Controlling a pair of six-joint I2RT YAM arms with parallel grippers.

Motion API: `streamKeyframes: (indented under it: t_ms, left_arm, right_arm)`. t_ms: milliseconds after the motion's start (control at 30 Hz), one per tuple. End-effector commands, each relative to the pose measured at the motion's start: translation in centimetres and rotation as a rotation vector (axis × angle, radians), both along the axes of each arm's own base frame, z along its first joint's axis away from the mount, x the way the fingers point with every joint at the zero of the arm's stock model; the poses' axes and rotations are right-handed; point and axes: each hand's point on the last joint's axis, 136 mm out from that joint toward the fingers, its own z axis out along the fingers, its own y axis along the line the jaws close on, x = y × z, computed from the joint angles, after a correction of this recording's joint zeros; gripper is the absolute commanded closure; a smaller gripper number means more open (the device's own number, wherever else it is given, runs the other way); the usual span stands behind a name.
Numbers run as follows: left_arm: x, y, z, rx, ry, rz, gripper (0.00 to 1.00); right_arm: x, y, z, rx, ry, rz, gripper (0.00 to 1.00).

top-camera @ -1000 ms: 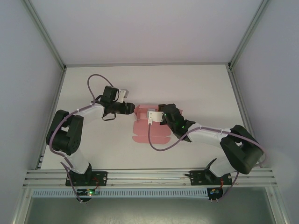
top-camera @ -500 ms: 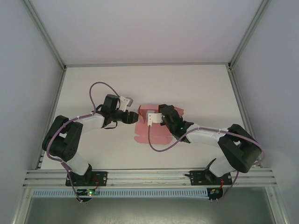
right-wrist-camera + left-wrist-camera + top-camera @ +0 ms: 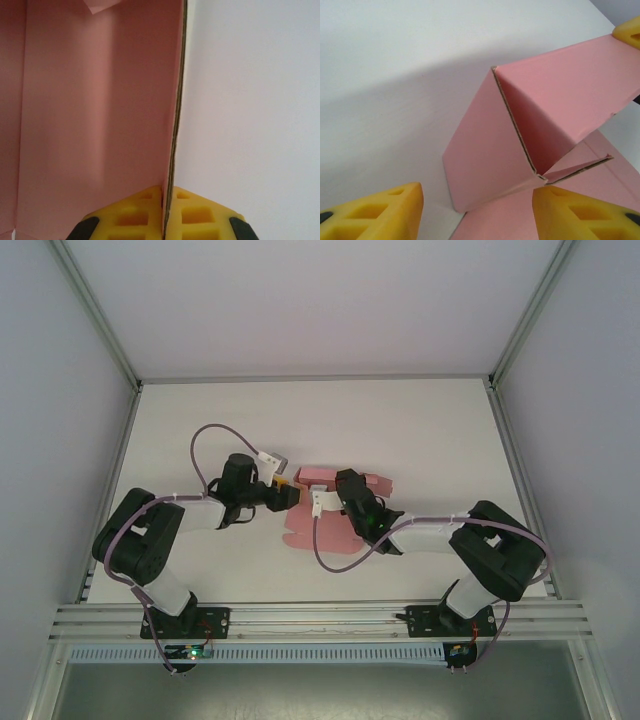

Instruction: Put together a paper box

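Two arms reach in from the near edge of a white table (image 3: 430, 430) and meet near its middle, over the paper box (image 3: 300, 532). The box is pink card, partly folded, and most of it lies flat on the table between the two arms.

From above I see the left gripper (image 3: 291, 493) at the box's left side and the right gripper (image 3: 330, 498) over its middle.

On the right wrist camera, the right gripper's two yellow pads (image 3: 192, 215) are pressed together on the thin edge of one upright pink wall, so it has that wall pinched. The pink inner face of the box lies to the left of that edge and bare white table to the right.

On the left wrist camera, the left gripper's yellow fingers (image 3: 375, 210) stand about halfway apart and grip nothing. A raised corner of the box, where two walls meet at a crease, stands just ahead of the gap between them. One finger is over the bare table and the other is over pink card. I cannot tell whether either finger touches the card.
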Motion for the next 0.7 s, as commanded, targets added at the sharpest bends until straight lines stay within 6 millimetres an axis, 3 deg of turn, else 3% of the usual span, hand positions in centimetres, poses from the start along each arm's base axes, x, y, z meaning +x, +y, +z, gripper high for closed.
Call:
streamKeyframes:
  t_ms: [0,167,400,667]
  left_arm:
    - [2.1,-0.2,1.8,0.007,-0.178,0.068,0.39]
    - [3.0,-1.6,2.0,-0.04,-0.198,0.076,0.43]
    - [6.2,-0.5,0.7,0.022,-0.227,0.244,0.51]
    - [7.0,-0.5,1.1,-0.024,-0.302,0.298,0.52]
  right_arm:
    - [-1.0,0.1,-2.0,-0.065,0.083,0.025,0.97]
    - [-1.3,0.5,-2.3,-0.075,0.111,0.031,1.0]
    - [-2.1,0.5,-2.5,-0.052,0.169,0.033,1.0]
    - [-2.5,0.1,-3.4,-0.049,0.261,0.025,1.0]
